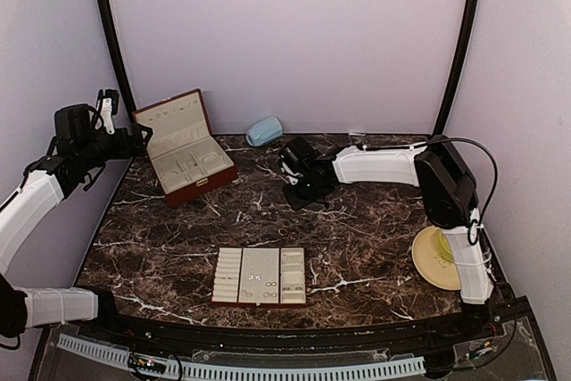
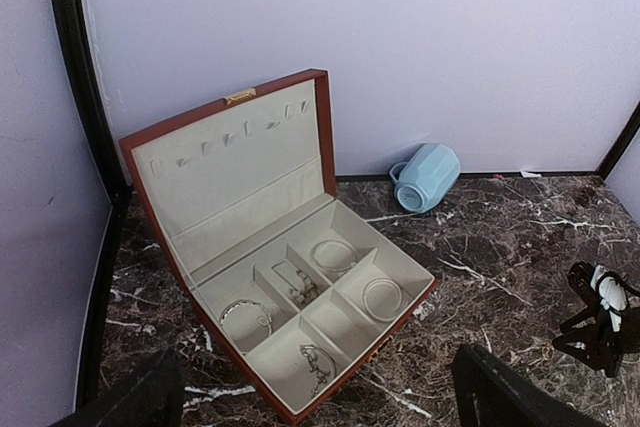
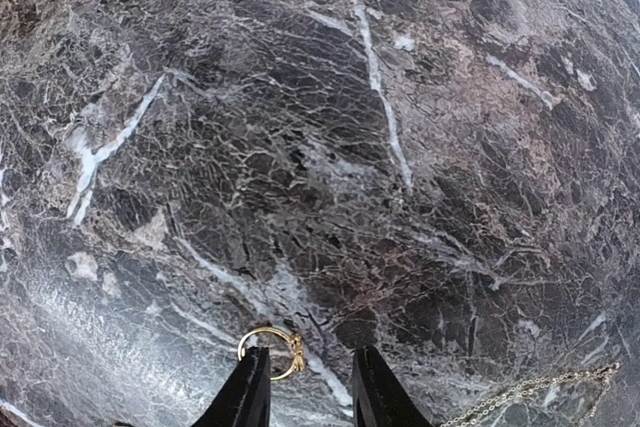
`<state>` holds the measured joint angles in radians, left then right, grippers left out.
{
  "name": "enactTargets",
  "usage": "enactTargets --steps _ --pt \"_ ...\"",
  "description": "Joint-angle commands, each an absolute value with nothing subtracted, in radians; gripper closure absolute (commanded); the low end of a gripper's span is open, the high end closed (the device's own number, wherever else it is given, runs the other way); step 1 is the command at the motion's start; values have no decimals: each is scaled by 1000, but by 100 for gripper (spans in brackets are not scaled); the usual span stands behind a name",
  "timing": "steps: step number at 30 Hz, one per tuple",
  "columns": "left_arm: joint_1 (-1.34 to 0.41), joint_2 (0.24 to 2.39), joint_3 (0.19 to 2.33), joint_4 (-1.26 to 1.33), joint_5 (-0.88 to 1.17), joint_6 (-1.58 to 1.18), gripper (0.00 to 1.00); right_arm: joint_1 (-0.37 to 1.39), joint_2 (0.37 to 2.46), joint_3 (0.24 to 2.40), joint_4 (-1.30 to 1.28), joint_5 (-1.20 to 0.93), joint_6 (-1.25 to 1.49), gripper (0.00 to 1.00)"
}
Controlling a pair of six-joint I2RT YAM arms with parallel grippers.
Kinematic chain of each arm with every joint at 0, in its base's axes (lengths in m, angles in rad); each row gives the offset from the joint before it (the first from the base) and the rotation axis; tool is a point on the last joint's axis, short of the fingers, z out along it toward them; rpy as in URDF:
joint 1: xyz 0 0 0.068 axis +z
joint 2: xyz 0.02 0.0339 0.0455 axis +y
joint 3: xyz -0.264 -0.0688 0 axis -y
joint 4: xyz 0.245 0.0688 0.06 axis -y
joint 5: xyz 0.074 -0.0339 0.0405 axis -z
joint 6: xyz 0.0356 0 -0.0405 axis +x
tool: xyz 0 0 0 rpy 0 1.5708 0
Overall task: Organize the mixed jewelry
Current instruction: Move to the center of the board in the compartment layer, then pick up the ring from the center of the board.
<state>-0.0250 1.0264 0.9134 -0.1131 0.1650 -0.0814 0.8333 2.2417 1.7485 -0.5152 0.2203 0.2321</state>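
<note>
The right gripper hangs low over the dark veined marble table, its black jaws narrowed but still parted, gripping nothing; a small gold ring lies on the marble touching the left fingertip, with a thin chain near it. The left gripper hovers released, wide apart, before the open red-brown jewelry box, whose cream compartments hold bracelets and rings.

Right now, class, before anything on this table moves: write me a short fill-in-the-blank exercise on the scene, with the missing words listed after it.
1. The red-brown jewelry box stands with its lid ____.
2. The blue cup by the back wall lies on its ____.
3. By the right gripper, a gold ____ lies on the marble table.
4. The yellow plate sits near the ____ arm's base.

Missing words: open; side; ring; right
</note>
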Motion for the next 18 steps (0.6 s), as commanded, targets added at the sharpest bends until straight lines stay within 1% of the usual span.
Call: enactTargets --steps 1,18 --pt "-26 1011 902 -99 156 -70 4 816 2265 1762 -484 201 228 72" --pt "-27 1009 902 -99 148 -71 4 814 2288 1752 -479 168 218 81"
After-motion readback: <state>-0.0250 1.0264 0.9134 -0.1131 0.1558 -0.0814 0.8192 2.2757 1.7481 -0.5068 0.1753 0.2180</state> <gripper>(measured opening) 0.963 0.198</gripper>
